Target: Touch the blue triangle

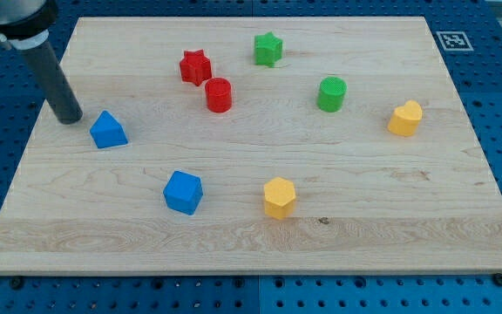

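Note:
The blue triangle lies on the wooden board at the view's left. My tip rests on the board just left of it and slightly higher in the view. A small gap shows between the tip and the triangle.
A blue cube and a yellow hexagon sit toward the view's bottom. A red star and red cylinder sit top centre. A green star, green cylinder and yellow block lie to the right.

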`<action>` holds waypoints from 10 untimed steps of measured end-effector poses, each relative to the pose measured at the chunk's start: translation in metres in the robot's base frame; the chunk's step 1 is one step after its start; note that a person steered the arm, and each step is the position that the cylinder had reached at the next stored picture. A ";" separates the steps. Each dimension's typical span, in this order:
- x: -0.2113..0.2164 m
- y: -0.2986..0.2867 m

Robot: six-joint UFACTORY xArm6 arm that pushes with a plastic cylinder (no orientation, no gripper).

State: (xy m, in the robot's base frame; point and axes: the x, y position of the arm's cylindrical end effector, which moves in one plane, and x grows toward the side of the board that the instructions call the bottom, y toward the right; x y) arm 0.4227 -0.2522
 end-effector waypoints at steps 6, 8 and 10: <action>0.028 0.034; 0.034 0.034; 0.052 0.034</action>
